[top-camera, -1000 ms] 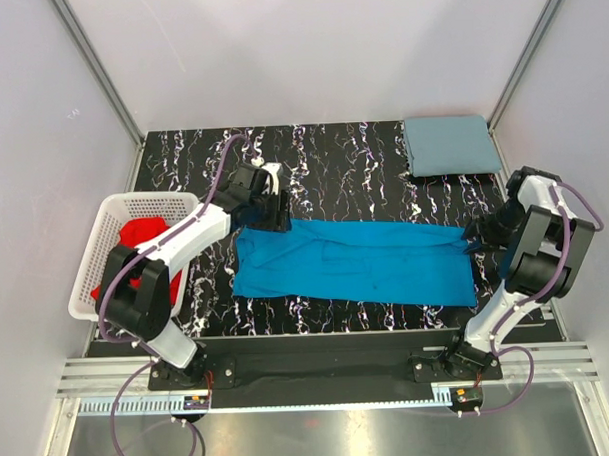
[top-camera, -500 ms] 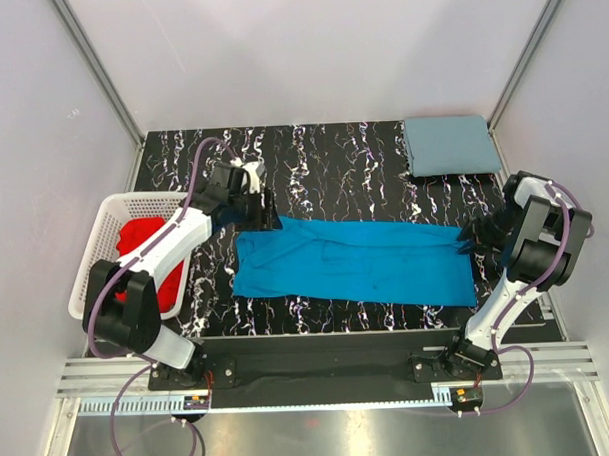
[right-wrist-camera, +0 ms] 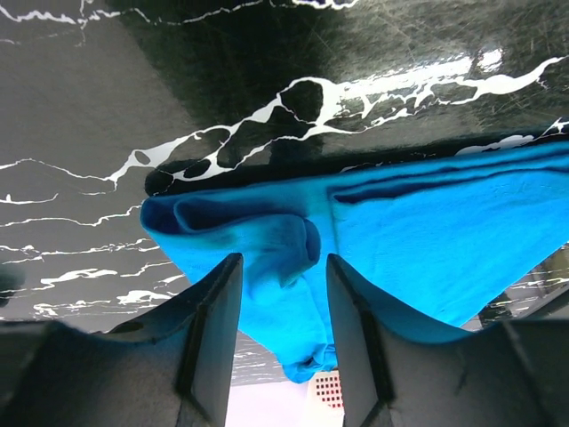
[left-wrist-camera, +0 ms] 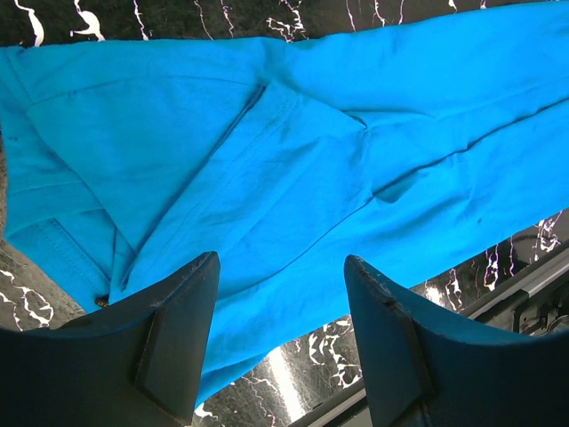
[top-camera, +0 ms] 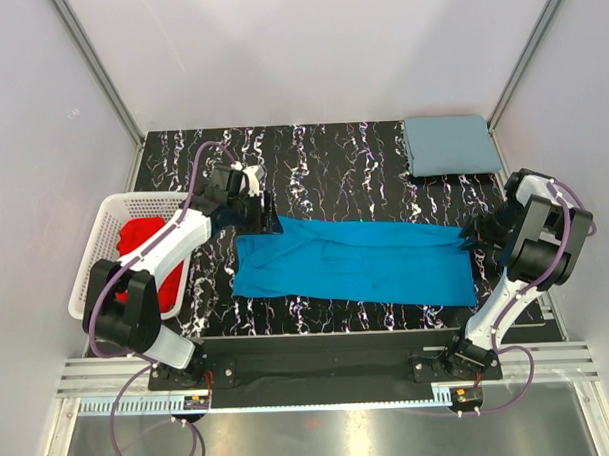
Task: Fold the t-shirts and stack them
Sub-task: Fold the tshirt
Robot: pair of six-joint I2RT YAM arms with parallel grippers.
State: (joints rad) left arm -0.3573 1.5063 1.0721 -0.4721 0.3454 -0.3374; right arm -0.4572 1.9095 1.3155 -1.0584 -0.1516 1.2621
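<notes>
Bright blue t-shirt lies beneath our left gripper (jaws apart, empty). Its bunched edge sits inside our right gripper; pinched or not, we cannot tell.

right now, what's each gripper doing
left gripper: open, empty, over the blue shirt
right gripper: end of the blue shirt between its fingers; whether clamped cannot be told

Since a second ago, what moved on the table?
The left pincer swung a little left, toward the blue shirt's far left corner. It is open and holds nothing. The right pincer barely shifted and stays at the shirt's right end. The blue shirt, the grey shirt and the basket stayed put.
</notes>
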